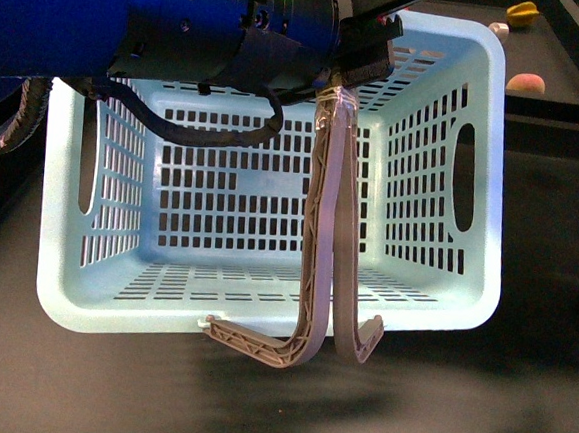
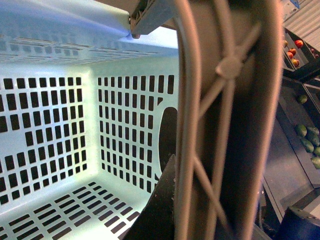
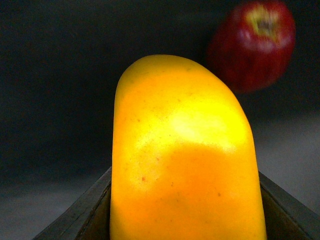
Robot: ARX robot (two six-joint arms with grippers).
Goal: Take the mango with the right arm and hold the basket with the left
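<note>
Hold the left end effector [image 1: 345,80] clamped on the two grey handles [image 1: 329,230], pinched together at the upper middle of the front view. Steady the light-blue basket [image 1: 141,315] there, open mouth turned toward the camera and filling the centre of that frame. Cannot tell whether resting on the dark table [image 1: 536,396] or hanging just clear of it. Avoid twisting the left wrist, to spare the swing handles any sway, and hold the grip high on the handles as shown, not sliding down toward the rim. Treat the right end effector [image 3: 184,175] as gripping the mango [image 3: 180,130], seen in the right wrist view filling the middle and lower part of the frame, seated between the dark fingers [image 3: 85,215] at the lower corners and apparently touching on both sides. Squeeze firmly but gently, judging the smooth rounded skin prone to slipping and the flesh prone to bruising. Lift straight away from the red apple [image 3: 252,45], blurred at the upper right behind the mango, to avoid knocking it. Expect no help from the front view, showing neither right arm nor mango; cannot place the fruit relative to the basket, so move slowly and watch both wrist views.
</note>
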